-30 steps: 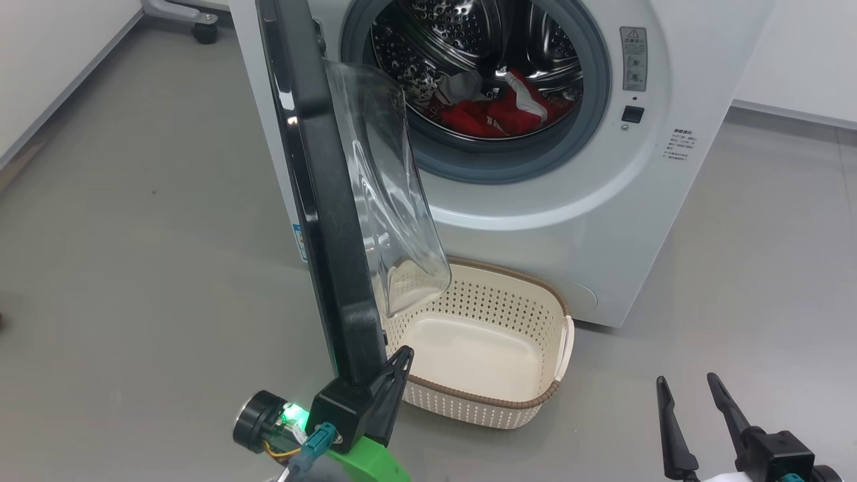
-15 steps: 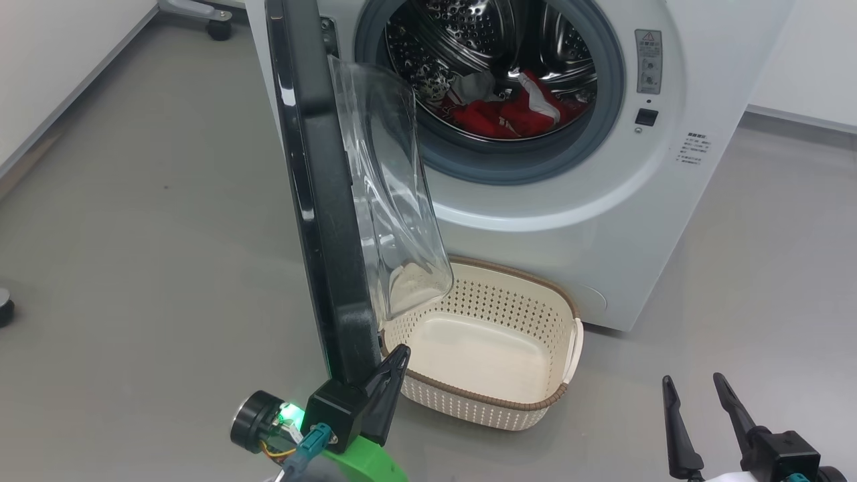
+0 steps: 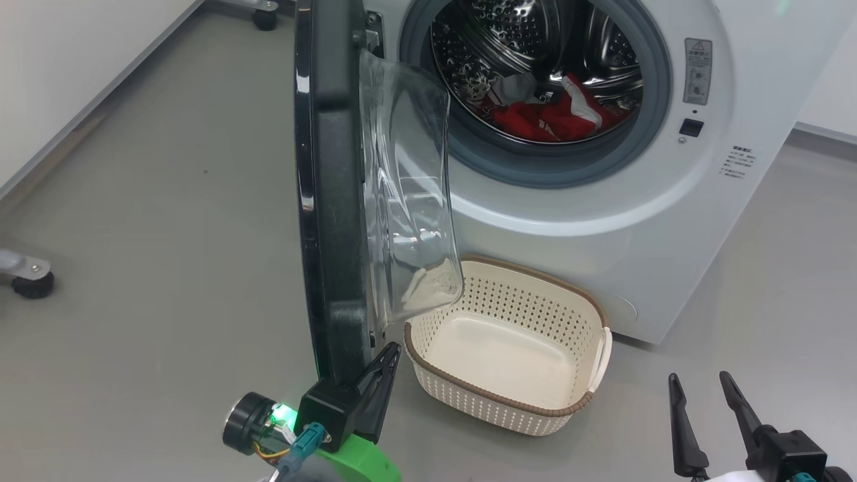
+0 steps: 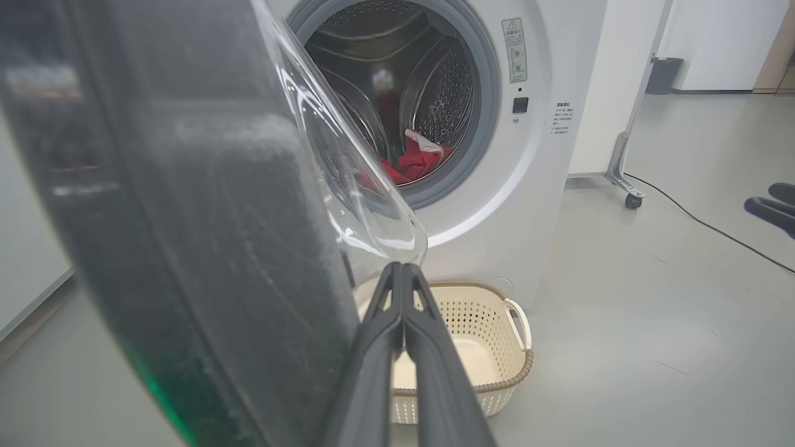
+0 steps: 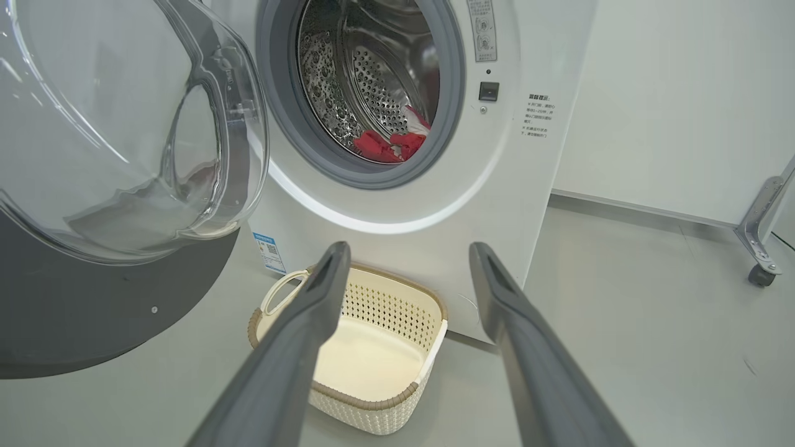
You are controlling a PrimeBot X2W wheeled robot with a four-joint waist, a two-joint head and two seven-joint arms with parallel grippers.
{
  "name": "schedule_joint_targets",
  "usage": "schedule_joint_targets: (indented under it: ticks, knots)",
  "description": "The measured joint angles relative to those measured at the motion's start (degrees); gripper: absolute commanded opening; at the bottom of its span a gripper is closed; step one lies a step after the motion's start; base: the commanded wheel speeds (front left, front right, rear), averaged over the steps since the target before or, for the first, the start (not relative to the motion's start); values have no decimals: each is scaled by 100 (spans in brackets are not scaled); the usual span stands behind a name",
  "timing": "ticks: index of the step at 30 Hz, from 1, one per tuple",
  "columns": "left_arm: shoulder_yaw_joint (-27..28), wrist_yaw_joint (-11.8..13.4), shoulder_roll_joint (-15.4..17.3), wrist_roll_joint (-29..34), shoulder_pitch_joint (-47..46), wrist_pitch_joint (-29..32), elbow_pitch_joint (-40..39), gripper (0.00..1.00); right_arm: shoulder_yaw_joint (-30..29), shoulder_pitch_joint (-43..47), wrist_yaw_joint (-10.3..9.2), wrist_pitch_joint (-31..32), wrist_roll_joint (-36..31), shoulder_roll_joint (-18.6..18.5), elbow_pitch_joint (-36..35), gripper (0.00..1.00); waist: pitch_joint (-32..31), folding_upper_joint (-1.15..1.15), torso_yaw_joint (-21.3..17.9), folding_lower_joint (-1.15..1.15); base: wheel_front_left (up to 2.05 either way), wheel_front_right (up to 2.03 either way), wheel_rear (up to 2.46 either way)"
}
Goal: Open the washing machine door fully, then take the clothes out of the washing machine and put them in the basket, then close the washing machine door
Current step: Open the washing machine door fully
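One closed left gripper [image 3: 394,349] against the door [image 3: 331,201] (right gripper [image 3: 698,376] wide, empty).

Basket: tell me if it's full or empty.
Empty. The basket shows a bare cream floor in every view, and the clothes lie in the drum.

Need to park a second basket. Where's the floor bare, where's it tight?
Bare: the floor left of the washing machine door, out to the castor; also between the basket and the open right gripper. Tight: under the door's glass dome, where the basket stands before the washing machine, the shut left gripper at the door's bottom edge.
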Motion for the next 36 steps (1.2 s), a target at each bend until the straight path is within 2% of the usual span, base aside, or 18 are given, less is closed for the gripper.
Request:
schedule_joint_targets:
  ticks: [6, 14, 36]
  knots:
    - [105, 49, 4, 8, 42, -48, 10, 0, -29, 0, 3, 0, -15, 7, -7, 100, -4, 0, 215, 0, 0, 0, 0]
    - [375, 122, 132, 8, 130, -51, 47, 0, 34, -3, 99, 0, -59, 29, -2, 100, -24, 0, 441, 0, 0, 0, 0]
    - [1623, 248, 268, -40, 155, -303, 448, 0, 51, -36, 160, 0, -209, 27, 14, 100, -2, 0, 193, 0, 0, 0, 0]
